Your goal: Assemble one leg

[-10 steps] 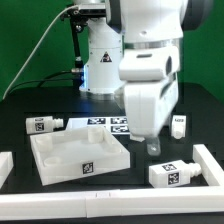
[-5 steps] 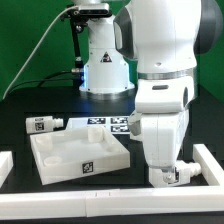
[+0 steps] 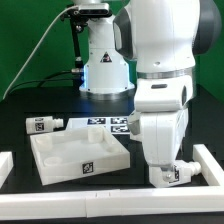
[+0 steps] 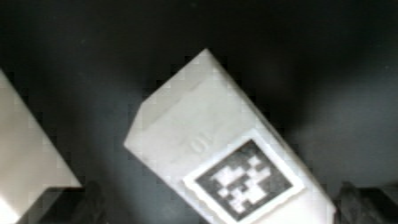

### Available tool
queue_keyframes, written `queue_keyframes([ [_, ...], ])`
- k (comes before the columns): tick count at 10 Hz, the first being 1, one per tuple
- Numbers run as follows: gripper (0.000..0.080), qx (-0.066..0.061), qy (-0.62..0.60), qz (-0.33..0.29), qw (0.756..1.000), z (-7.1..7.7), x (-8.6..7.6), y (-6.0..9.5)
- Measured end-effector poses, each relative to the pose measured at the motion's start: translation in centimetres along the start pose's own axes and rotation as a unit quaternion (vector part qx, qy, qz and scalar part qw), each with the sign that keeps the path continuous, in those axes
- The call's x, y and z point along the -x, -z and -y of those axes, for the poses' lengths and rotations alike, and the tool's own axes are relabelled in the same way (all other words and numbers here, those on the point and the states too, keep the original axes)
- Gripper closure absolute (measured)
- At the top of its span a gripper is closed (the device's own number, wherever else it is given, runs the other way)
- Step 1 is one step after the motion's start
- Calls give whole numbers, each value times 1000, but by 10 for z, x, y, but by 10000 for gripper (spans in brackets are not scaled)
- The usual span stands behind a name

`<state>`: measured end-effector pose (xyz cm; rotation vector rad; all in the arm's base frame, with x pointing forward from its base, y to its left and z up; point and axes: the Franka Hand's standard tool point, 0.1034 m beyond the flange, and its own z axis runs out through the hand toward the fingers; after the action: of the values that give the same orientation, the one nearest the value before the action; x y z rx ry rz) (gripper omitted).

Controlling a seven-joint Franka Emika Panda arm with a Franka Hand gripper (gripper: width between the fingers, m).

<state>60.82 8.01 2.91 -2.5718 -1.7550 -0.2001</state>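
Right up front, just off the tray's corner on the exterior view's right, the leg lies flat on the table. The arm was higher and further back a second ago, and it has now dropped right over the leg and parked, so the grab looks imminent. In the wrist view the gripper straddles it, spread wide, nothing pinched yet. The leg is a chunky white block with a tag sticker, skewed to the jaws. Further back sit another leg and the marker board.
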Motion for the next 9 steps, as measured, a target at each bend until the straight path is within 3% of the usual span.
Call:
queue_keyframes([
  [6, 150, -2, -1, 3, 1000, 9, 3, 8],
  [9, 150, -5, -3, 3, 1000, 11, 5, -2],
])
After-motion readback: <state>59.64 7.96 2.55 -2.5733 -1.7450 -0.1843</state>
